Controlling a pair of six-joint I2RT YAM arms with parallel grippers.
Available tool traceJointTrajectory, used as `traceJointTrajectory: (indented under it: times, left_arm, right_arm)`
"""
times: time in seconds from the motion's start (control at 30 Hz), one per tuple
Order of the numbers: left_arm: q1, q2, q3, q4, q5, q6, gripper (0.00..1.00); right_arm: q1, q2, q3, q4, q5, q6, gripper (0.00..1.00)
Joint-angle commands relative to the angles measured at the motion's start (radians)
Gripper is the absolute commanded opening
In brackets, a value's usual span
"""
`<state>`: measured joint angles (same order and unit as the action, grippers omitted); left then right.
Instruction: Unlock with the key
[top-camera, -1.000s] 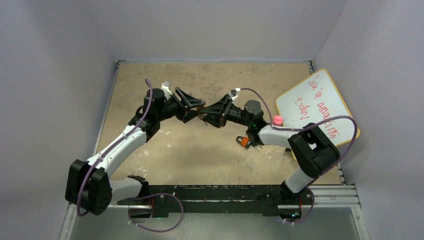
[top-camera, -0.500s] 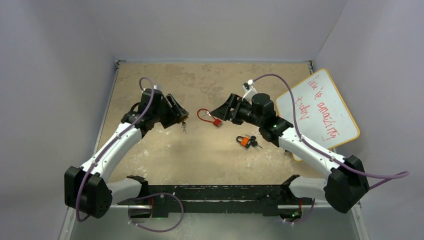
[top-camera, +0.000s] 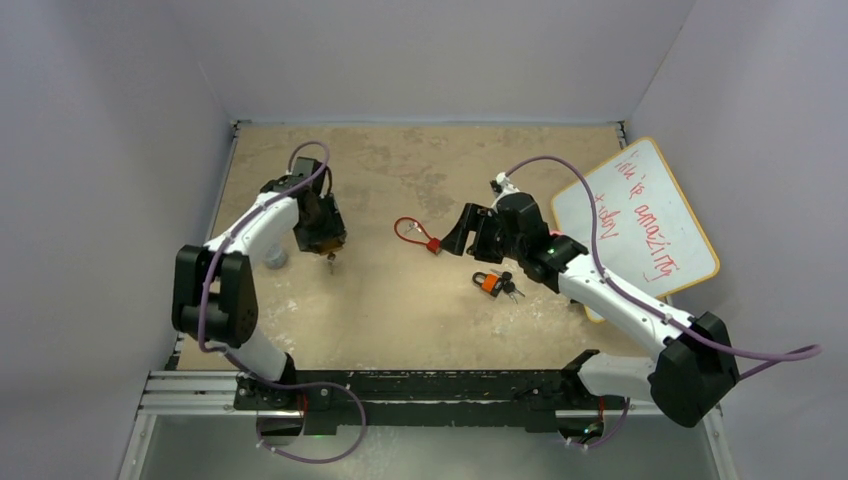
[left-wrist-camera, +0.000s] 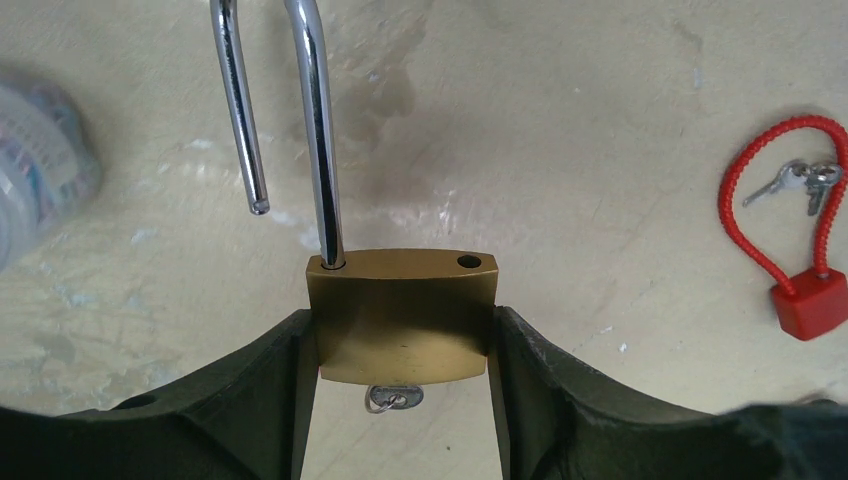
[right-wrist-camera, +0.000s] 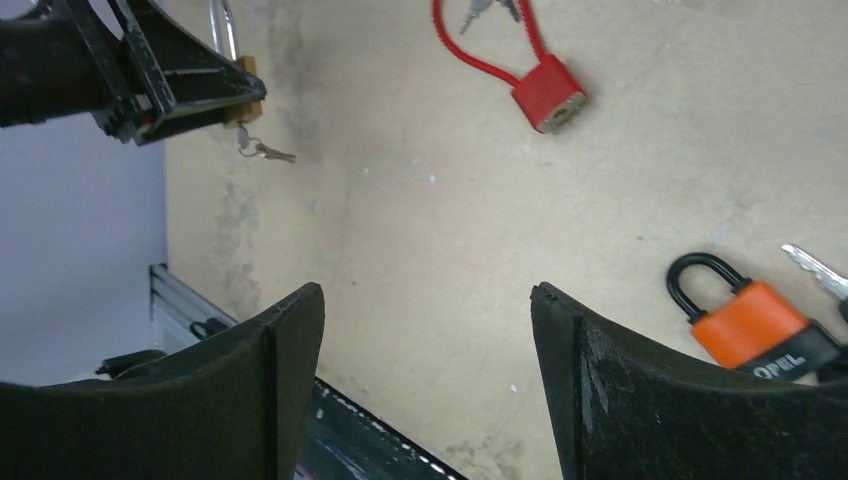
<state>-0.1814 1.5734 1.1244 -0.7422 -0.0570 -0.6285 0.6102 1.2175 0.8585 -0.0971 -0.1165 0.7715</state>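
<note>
My left gripper (left-wrist-camera: 400, 325) is shut on the brass padlock (left-wrist-camera: 402, 315). Its steel shackle (left-wrist-camera: 318, 130) stands open, one leg free of the body. A key (left-wrist-camera: 393, 398) hangs from the bottom of the lock. In the top view the left gripper (top-camera: 325, 240) holds the lock low over the table at the left, with the key (top-camera: 331, 262) dangling below. My right gripper (right-wrist-camera: 425, 300) is open and empty, above the table's middle (top-camera: 458, 238). It sees the brass padlock (right-wrist-camera: 245, 105) far off at upper left.
A red cable lock (top-camera: 418, 233) with keys lies at the table's middle, also in the left wrist view (left-wrist-camera: 790, 250) and the right wrist view (right-wrist-camera: 545, 92). An orange padlock (top-camera: 488, 283) with keys lies by the right arm. A whiteboard (top-camera: 640, 215) leans at the right. A small clear cup (top-camera: 274, 258) stands beside the left arm.
The two grippers were together over the padlock, then drew apart. The left arm has carried the brass padlock back to the left and swung round; the right arm has pulled right, open.
</note>
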Motion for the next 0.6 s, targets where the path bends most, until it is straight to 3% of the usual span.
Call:
traceJointTrajectory:
  times: [0.0,0.33,0.43,0.57]
  left_arm:
    - [0.003,0.110,0.134,0.037,0.032,0.101,0.20]
    - [0.003,0.243,0.135,0.195,0.052,0.125,0.31]
    - [0.003,0.268,0.139,0.255,0.089,0.137,0.46]
    - [0.003,0.293,0.181,0.245,0.072,0.144,0.75]
  right_arm:
    - [0.002,0.015,0.065,-0.141,0.082,-0.039,0.76]
    - [0.001,0.029,0.079,-0.274,0.225,-0.083,0.77]
    - [0.000,0.038,0.077,-0.296,0.276,-0.093,0.78]
    - [0.000,0.057,0.057,-0.308,0.357,-0.131,0.81]
